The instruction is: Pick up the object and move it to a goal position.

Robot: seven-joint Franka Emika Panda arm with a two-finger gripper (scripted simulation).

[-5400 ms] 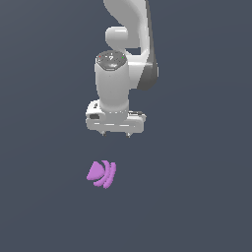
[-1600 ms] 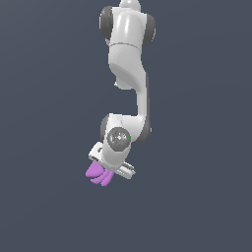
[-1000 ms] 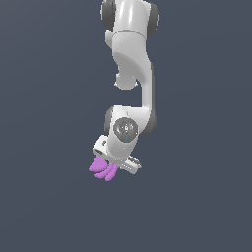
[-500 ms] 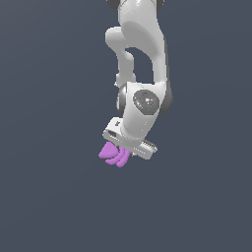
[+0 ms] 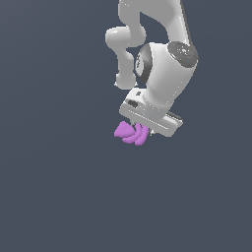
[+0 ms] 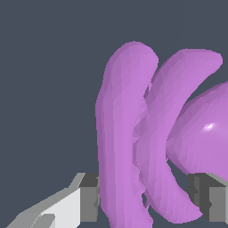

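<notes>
One purple object clamped in the robot's pincer

We start at the pincer (image 6: 144, 200), seen close up in the wrist view. Its two grey fingers (image 6: 89, 198) press against opposite sides of a bright purple object (image 6: 133, 133), so the pincer is closed onto it, with the object filling the gap between them. The object has two curved ribs standing side by side and a rounded, cone-like part beyond them, with a small glint of light on it.

Moving outward to the exterior view, we see the pincer (image 5: 142, 129) pointing down from the white hand of the robot arm (image 5: 165, 74). The purple object (image 5: 130, 133) hangs just beneath the hand, sticking out toward the exterior view's left, its narrow end pointing that way. We can make out only the tips of the fingers in this view. The arm bends up and out of the top of the picture. Around everything is a plain dark grey-blue background (image 5: 49, 197), and the object touches nothing but the pincer.
</notes>
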